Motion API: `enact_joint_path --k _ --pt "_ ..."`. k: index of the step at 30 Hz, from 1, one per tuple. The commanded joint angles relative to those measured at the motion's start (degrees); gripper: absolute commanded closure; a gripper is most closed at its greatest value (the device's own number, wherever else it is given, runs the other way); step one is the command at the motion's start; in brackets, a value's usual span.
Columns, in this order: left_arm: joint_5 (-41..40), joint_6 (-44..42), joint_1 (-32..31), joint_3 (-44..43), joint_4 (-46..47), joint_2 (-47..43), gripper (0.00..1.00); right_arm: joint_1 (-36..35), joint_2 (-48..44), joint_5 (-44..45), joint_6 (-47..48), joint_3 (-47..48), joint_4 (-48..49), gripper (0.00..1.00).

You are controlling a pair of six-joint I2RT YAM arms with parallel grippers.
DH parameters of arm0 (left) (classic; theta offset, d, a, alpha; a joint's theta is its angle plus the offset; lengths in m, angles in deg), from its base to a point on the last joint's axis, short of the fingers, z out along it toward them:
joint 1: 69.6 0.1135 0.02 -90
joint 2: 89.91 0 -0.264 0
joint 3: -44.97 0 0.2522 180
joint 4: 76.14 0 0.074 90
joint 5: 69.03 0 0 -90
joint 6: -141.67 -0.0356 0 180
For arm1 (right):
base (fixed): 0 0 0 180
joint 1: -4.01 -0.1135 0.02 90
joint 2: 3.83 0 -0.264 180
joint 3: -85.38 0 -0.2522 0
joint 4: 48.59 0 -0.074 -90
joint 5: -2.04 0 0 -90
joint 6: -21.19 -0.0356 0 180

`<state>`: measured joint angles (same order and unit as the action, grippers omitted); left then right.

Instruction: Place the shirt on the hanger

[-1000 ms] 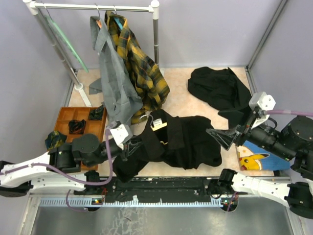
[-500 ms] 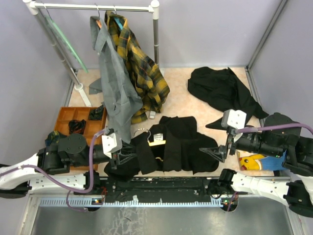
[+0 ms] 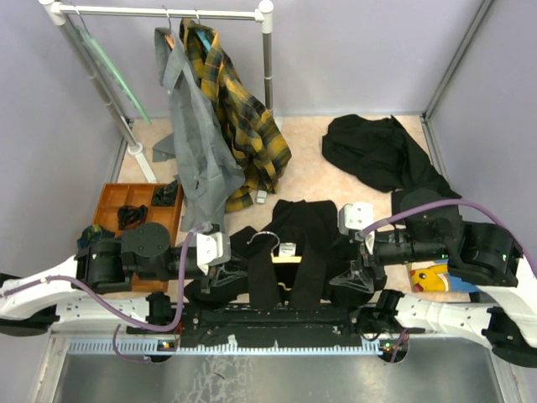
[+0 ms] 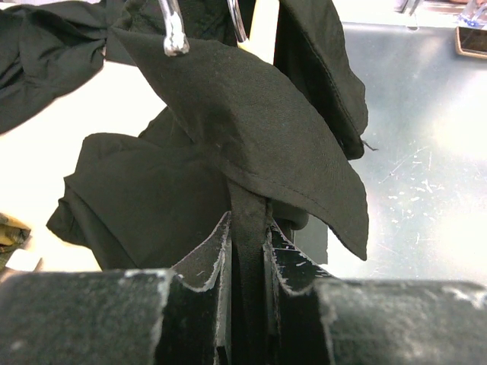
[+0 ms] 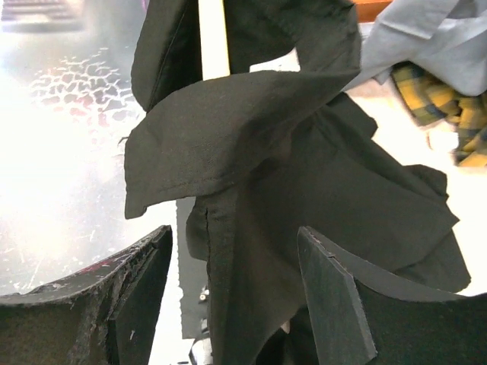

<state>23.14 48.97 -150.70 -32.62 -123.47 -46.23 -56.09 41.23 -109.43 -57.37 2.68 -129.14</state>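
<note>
The black shirt [image 3: 315, 227] is held up above the front middle of the floor, its white label showing at the collar. A short piece of the yellow hanger [image 3: 286, 259] shows among the fabric, and its silver hook [image 3: 262, 238] sticks out to the left. My left gripper [image 3: 231, 273] is shut on a strip of the shirt [image 4: 251, 114], just below the hook [image 4: 173, 34]. My right gripper [image 3: 357, 269] is at the shirt's right side. Its jaws stand wide apart with a hanging fold of shirt [image 5: 342, 190] between them, near the pale hanger bar [image 5: 213, 38].
Another black garment [image 3: 377, 155] lies at the back right. A plaid shirt [image 3: 239, 117] and a grey shirt [image 3: 197, 143] hang from the rack [image 3: 159, 12], with a pale green hanger [image 3: 117, 80] on the left. An orange tray [image 3: 126, 206] sits on the left and a Pikachu card [image 3: 432, 275] on the right.
Both grippers have moved inward towards each other and nearer the front edge. The shirt, spread wide before, is still about as wide. The hanger came forward with it.
</note>
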Motion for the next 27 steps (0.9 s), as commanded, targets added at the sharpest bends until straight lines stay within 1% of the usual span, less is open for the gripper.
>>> enact_joint_path --k 1,4,9,14,15,17,18,19,21,23,24,26,27 --pt "2.04 -1.03 0.15 -3.47 3.36 0.05 1.0 0.06 0.11 -3.7 -1.24 -0.79 0.64 0.34" --pt "2.53 -1.07 0.15 -3.85 3.55 0.55 1.0 0.07 0.04 -4.45 -1.4 -1.61 1.37 0.38" --pt "3.18 -1.05 0.16 -4.19 3.24 1.51 1.0 0.04 0.38 -5.14 -1.98 -1.65 2.45 0.52" --pt "3.14 -1.41 0.15 -4.96 3.51 2.23 1.0 0.06 1.63 -6.5 -2.31 -0.28 1.81 0.75" --pt "2.8 -1.57 0.15 -5.2 3.57 2.41 1.0 0.02 1.61 -6.3 -2.3 -0.21 1.78 0.8" --pt "1.45 -1.56 0.15 -5.65 4.07 2.72 1.0 0.06 1.52 -4.67 -2.79 0.53 1.74 0.87" --pt "-0.07 -1.16 0.15 -5.8 4.44 2.91 0.99 0.07 1.52 -3.68 -3.2 1.77 1.6 0.94" --pt "-2.7 -0.43 0.15 -6.11 4.58 3.34 0.92 -0.01 1.52 -2.86 -3.67 3.15 1.45 1.0" --pt "-8.6 1.77 0.15 -7.65 3.38 5.06 0.76 0.04 1.05 0.24 -4.54 6.31 1.24 1.0" --pt "-11.63 2.7 0.15 -9.13 2.01 6.71 0.64 0.07 0.19 3.93 -4.95 8.32 0.69 1.0" --pt "-12.75 2.97 0.15 -9.64 1.73 7.29 0.56 0.04 -0.28 5.96 -5.08 8.79 0.23 1.0" --pt "-15.05 2.83 0.17 -10.01 1.68 7.98 0.3 0.0 -0.6 9.35 -4.84 9.43 -1.52 1.0" --pt "-16.46 2.8 0.16 -10.19 1.55 8.24 0.2 0.06 -0.52 10.59 -4.71 9.81 -2.44 1.0"
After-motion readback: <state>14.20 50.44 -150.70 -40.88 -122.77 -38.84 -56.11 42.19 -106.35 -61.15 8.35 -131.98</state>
